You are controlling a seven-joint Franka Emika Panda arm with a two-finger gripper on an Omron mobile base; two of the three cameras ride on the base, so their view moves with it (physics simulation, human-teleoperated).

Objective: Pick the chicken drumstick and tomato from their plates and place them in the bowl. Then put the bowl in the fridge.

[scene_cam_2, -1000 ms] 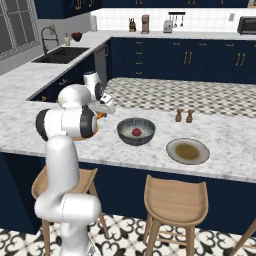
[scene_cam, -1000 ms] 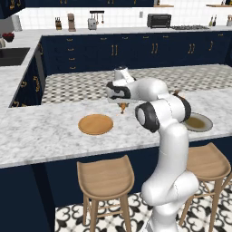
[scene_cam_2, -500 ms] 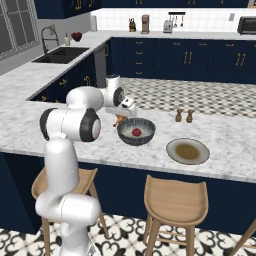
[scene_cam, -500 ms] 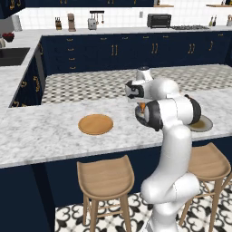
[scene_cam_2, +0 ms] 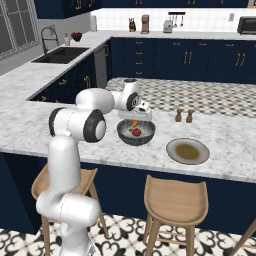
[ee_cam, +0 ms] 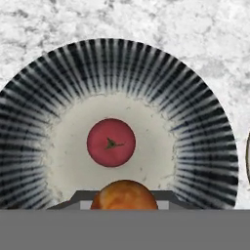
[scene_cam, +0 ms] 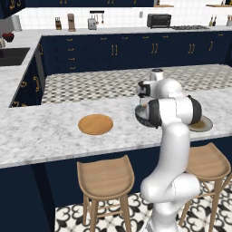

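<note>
A robot arm hangs its gripper (scene_cam_2: 135,121) directly over the bowl (scene_cam_2: 136,133) on the marble counter (scene_cam_2: 225,135), its fingers clenched on the chicken drumstick (ee_cam: 124,195), whose golden-brown bulb shows between them just above the bowl's pale floor. The tomato (ee_cam: 111,142) already sits in the middle of the bowl, almost straight beneath the drumstick. The wooden plate (scene_cam: 95,124) lies bare well to the bowl's left, and the grey-rimmed plate (scene_cam_2: 187,151) lies bare just to the bowl's right. The likely trouble from here: let go from this height, the drumstick could land on the round tomato and glance off, knocking it against the bowl's wall or tipping the thin bone end over the rim.
</note>
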